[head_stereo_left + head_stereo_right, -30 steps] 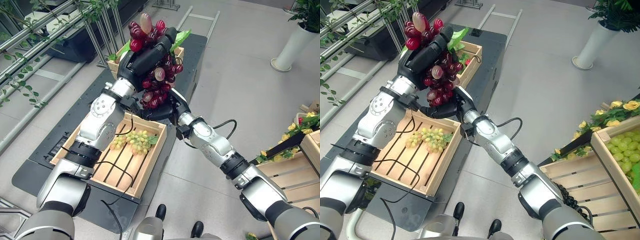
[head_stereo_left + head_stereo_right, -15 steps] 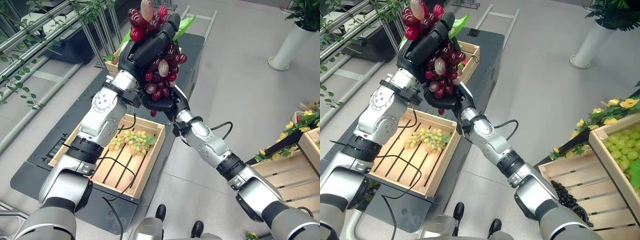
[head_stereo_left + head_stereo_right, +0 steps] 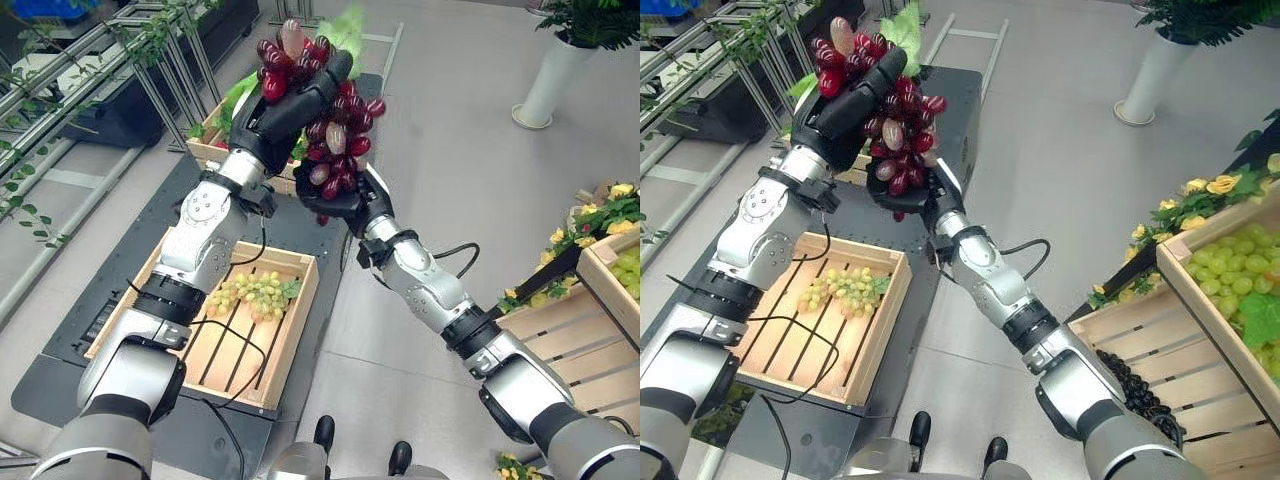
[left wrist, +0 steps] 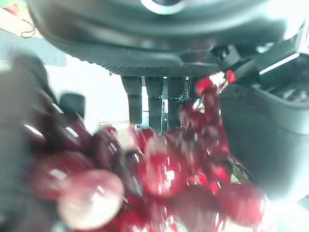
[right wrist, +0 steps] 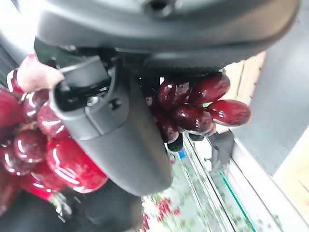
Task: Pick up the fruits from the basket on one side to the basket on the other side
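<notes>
1. Grey floor lay beneath a dark cart (image 3: 60, 360) bearing a crate (image 3: 290, 330) of green grapes (image 3: 250, 293).
2. I saw my left hand (image 3: 285, 105) curled over the red grapes (image 3: 335, 135), raised above the cart.
3. My right hand (image 3: 335, 200) cupped them from below.

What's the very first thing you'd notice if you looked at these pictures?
The big bunch of red grapes held high in the air, with the left hand wrapped over it and the right hand cupping it from below. Under the arms, a wooden crate on a dark platform holds a small bunch of green grapes.
</notes>
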### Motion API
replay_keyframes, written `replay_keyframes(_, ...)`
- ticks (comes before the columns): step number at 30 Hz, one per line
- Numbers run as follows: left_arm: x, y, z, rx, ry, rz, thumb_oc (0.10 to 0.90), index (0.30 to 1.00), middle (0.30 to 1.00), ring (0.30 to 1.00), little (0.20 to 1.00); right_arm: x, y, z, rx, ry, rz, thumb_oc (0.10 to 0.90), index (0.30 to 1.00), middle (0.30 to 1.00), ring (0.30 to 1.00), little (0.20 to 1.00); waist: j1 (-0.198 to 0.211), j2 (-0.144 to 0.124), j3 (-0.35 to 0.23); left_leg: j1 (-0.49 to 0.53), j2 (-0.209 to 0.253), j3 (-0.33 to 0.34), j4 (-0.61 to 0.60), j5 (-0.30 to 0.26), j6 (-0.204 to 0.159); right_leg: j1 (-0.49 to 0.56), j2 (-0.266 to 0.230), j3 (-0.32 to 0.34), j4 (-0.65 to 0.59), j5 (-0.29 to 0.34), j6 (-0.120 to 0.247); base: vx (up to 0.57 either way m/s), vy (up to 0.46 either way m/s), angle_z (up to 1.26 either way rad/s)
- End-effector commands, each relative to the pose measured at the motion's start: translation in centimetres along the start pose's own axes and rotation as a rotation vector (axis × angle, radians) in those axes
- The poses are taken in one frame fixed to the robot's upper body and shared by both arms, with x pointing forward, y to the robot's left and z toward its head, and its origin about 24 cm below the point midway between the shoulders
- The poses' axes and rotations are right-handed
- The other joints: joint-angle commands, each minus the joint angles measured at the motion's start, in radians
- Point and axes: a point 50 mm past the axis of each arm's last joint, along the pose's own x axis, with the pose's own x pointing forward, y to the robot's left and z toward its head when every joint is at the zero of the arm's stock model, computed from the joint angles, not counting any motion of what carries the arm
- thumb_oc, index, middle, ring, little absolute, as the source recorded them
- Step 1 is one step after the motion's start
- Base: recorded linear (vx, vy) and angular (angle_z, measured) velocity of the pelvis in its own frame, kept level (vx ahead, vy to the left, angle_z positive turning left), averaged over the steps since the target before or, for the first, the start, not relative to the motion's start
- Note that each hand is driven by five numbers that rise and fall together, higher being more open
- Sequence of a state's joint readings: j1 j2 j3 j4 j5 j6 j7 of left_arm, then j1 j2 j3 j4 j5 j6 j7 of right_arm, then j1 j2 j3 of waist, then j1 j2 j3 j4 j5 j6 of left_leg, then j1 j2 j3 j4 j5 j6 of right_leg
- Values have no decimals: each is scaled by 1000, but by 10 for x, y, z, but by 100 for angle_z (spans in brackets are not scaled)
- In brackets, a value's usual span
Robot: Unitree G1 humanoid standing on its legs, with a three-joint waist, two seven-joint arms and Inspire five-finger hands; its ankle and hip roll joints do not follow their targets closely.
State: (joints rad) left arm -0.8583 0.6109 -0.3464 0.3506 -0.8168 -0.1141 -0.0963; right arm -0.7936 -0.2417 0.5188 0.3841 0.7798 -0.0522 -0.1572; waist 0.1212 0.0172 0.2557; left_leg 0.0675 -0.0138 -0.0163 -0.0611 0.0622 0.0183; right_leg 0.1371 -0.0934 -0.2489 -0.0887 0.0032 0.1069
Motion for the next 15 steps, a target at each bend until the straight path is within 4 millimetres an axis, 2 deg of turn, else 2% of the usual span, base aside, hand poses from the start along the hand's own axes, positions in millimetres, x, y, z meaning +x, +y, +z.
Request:
replay_keyframes(1, -10, 33, -5, 8, -52, 161, 800, 900, 900, 900, 900, -10, -10, 29, 12, -240, -10, 400, 300, 300, 300, 300, -22, 13, -234, 22, -51, -17, -26, -93, -23, -1, 34, -13, 1, -32, -51, -3, 10, -5)
replay_keyframes(3, -13, 36, -8, 13, -44, 171, 800, 900, 900, 900, 900, -12, -16, 27, 0, -232, -22, 400, 300, 300, 300, 300, -26, 12, -232, 23, -51, -14, -26, -94, -23, -1, 34, -11, 1, -31, -51, 2, 5, -12)
replay_keyframes(4, -20, 43, -11, 18, -29, 193, 800, 900, 900, 900, 900, -19, -30, 25, -15, -218, -52, 400, 300, 300, 300, 300, -35, 11, -228, 27, -49, -5, -26, -97, -24, 0, 34, -6, 1, -31, -49, 6, 2, -18)
replay_keyframes(7, -27, 51, -17, 17, -4, 217, 800, 900, 900, 900, 900, -26, -43, 21, -29, -200, -94, 400, 300, 300, 300, 300, -45, 11, -225, 30, -47, 3, -26, -99, -24, 0, 35, 1, 1, -30, -48, 10, 2, -8)
replay_keyframes(8, -34, 58, -21, 21, 9, 243, 800, 900, 900, 900, 900, -33, -56, 18, -41, -186, -111, 400, 300, 300, 300, 300, -57, 11, -222, 32, -45, 14, -26, -101, -25, -2, 36, 9, 1, -29, -47, 15, 9, -5)
replay_keyframes(15, -52, 74, -34, -12, 63, 321, 800, 900, 900, 900, 900, -55, -93, 3, -82, -125, -222, 400, 300, 300, 300, 300, -90, 13, -213, 41, -38, 47, -26, -108, -28, -5, 42, 39, 1, -25, -45, 18, 8, -11)
